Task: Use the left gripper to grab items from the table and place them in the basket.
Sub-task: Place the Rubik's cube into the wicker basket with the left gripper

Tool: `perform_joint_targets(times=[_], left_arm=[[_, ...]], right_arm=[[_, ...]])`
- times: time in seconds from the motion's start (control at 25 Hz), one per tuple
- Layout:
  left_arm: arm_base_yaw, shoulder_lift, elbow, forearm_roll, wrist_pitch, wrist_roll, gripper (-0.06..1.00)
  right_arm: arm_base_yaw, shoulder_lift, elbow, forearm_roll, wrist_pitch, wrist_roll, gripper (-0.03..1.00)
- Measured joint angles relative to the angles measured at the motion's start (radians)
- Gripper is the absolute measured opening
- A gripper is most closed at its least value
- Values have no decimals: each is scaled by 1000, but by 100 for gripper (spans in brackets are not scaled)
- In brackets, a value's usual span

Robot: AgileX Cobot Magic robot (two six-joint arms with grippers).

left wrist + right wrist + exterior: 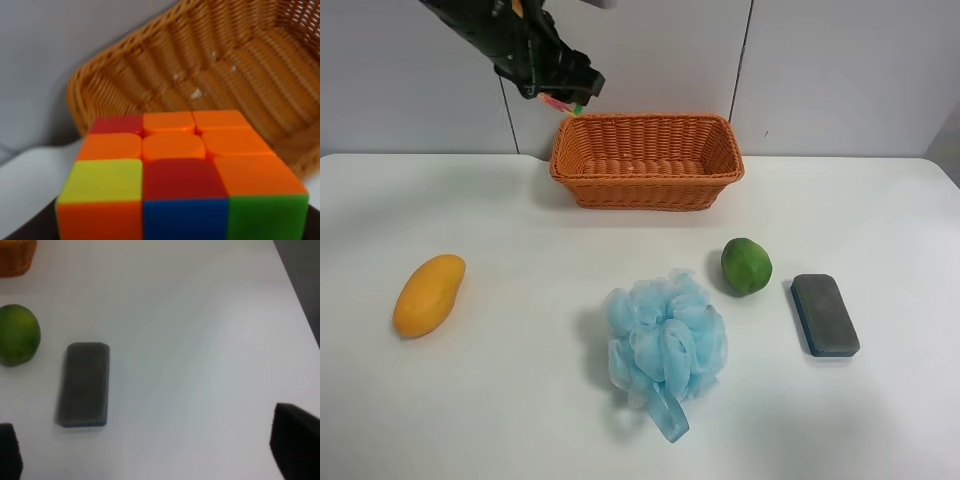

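Note:
My left gripper (565, 88) is shut on the multicoloured puzzle cube (560, 102) and holds it in the air just above the left back corner of the wicker basket (645, 190). The left wrist view shows the cube (175, 170) close up with the basket's inside (225, 60) beyond it. On the white table (520, 220) lie the mango (429, 294), the light-blue bath puff (665, 340), the round green fruit (747, 266) and the dark eraser block (824, 314). My right gripper (150, 447) is open above the table, near the eraser (85, 384) and the green fruit (17, 334).
A grey panelled wall stands behind the basket. The table's edge and a dark floor (305, 280) show in the right wrist view. The basket looks empty inside.

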Motion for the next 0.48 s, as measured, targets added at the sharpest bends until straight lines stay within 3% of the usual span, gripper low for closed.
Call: perform_joint_targets(times=[0.24, 0.48], left_arm=[[0, 271, -216, 6, 0, 42, 57], [0, 393, -255, 8, -18, 63, 57]], right_arm=[[0, 0, 0, 0, 0, 0, 99], [0, 0, 0, 0, 0, 0, 99]])
